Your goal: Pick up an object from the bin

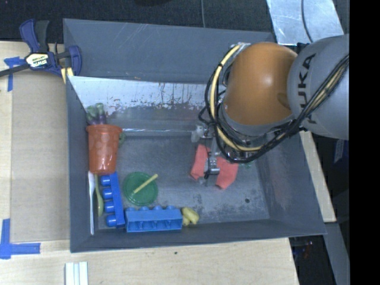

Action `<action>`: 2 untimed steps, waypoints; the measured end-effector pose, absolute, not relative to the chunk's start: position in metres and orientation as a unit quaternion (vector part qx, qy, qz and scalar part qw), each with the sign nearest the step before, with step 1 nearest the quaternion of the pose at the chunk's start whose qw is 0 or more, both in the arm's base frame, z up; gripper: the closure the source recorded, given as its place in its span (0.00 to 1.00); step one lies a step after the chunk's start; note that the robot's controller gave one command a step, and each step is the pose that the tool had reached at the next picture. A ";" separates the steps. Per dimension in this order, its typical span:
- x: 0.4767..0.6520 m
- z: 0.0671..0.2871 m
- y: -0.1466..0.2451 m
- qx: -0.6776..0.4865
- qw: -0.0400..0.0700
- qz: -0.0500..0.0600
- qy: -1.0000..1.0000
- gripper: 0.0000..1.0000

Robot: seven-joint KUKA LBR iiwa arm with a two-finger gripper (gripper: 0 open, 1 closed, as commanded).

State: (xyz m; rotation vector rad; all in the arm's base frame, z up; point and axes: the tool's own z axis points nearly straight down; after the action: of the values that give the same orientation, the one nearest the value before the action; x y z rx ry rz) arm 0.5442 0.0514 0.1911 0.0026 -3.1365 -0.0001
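Observation:
My gripper [209, 171] is down in the middle of the bin, right over a soft red-pink thing [199, 162] that lies on the floor. The gripper crosses this thing, so one red part appears to its left and another to its lower right. The middle of the red thing is hidden beneath the gripper. To the left, a round green lid [140, 189] with a yellow stick across it lies flat, well apart from the gripper.
An orange cup [103, 147] lies along the left wall with a greenish thing [95, 111] behind it. Two blue toy bricks [153, 219] form an L in the front left corner, with a small yellow piece [190, 217] beside them. The arm's orange dome hangs over the bin's right half.

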 end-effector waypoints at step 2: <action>0.559 0.175 0.025 0.021 -0.005 -0.002 -1.000 0.00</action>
State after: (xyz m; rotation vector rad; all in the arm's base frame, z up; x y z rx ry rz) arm 0.5589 0.0252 0.1752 0.0647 -3.1507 -0.0055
